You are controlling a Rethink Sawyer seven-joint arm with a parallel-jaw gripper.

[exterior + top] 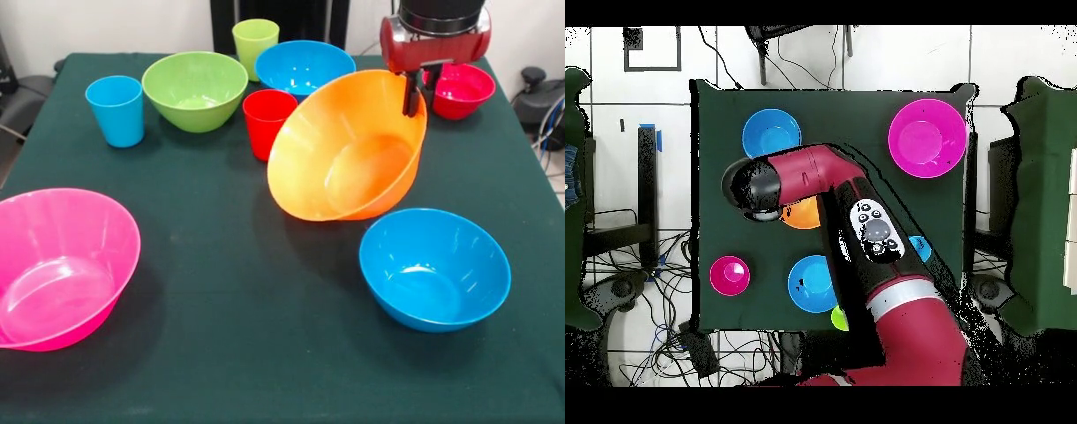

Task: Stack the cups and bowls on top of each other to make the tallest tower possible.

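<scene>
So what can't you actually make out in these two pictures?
- Overhead view: the arm hides most of the orange bowl, the green bowl and the red cup; the lime cup barely peeks out.
- Front view: the pincer meets the orange bowl's rim; the grip itself is unclear.
- Front view: the pink bowl is cut off at the edge.

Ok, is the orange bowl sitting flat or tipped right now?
Tipped. The orange bowl leans with its opening facing the camera, its far rim raised at the end effector, only its lower edge touching the table.

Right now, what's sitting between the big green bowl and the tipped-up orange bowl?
The red cup stands between the green bowl and the orange bowl, seen in the front view. The arm hides that spot from overhead.
</scene>
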